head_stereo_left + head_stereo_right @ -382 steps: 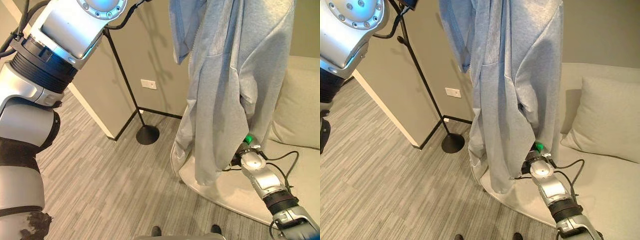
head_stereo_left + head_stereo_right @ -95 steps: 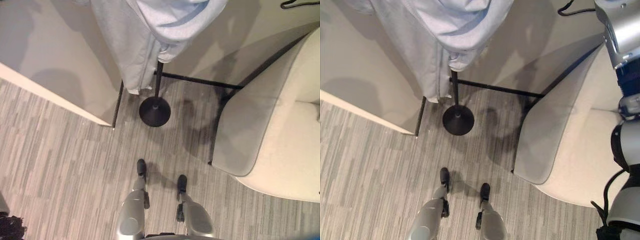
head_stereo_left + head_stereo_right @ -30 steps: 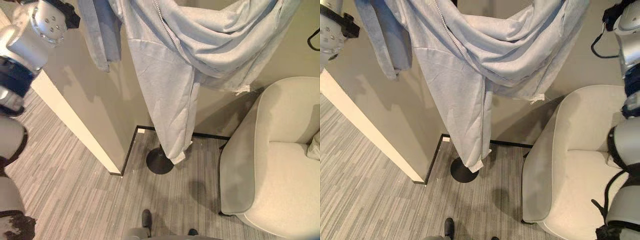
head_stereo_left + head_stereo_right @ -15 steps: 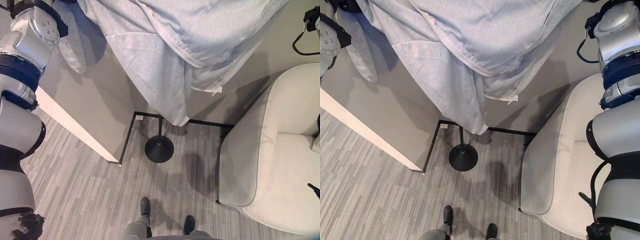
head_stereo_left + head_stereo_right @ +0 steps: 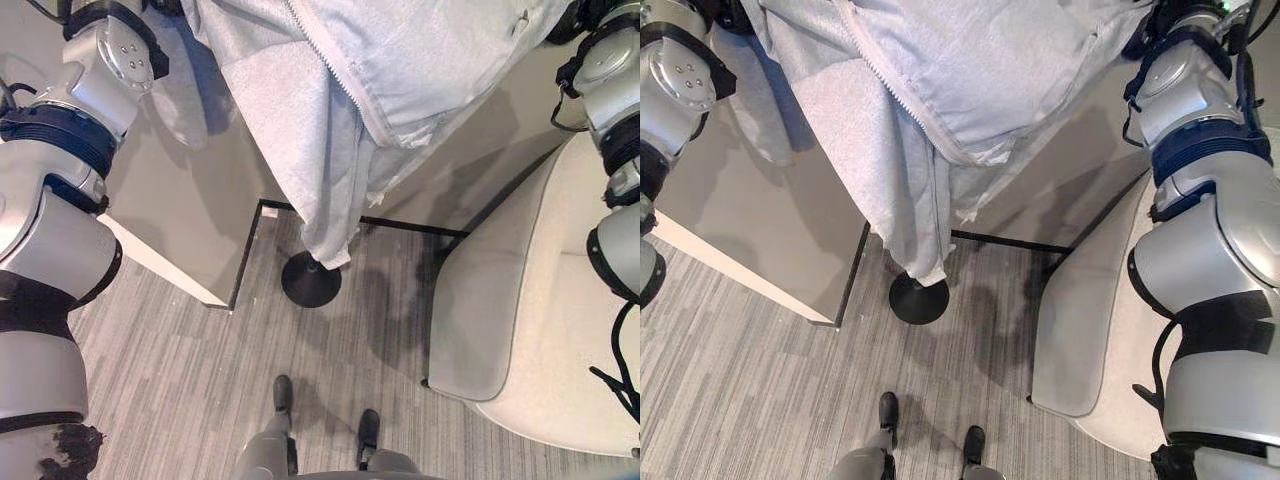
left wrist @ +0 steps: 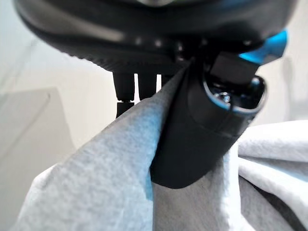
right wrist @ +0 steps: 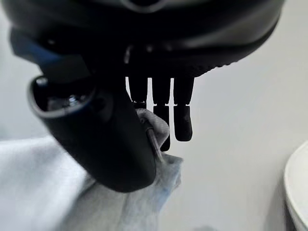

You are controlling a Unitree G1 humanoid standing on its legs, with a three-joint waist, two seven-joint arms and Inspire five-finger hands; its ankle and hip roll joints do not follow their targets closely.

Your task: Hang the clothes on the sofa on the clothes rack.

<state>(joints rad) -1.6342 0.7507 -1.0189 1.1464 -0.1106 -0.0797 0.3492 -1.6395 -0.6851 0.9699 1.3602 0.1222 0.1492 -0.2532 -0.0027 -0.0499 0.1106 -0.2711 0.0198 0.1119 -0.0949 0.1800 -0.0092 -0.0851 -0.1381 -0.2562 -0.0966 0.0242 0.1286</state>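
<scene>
left hand [image 6: 202, 130]: thumb and fingers pinching grey zip hoodie [image 5: 420, 60]
right hand [image 7: 106, 144]: pinching same hoodie
hoodie hem: over rack base [image 5: 310, 280]

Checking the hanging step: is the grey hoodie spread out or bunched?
Spread out: the left hand and right hand pinch the grey hoodie, stretching it wide above the rack base.
</scene>
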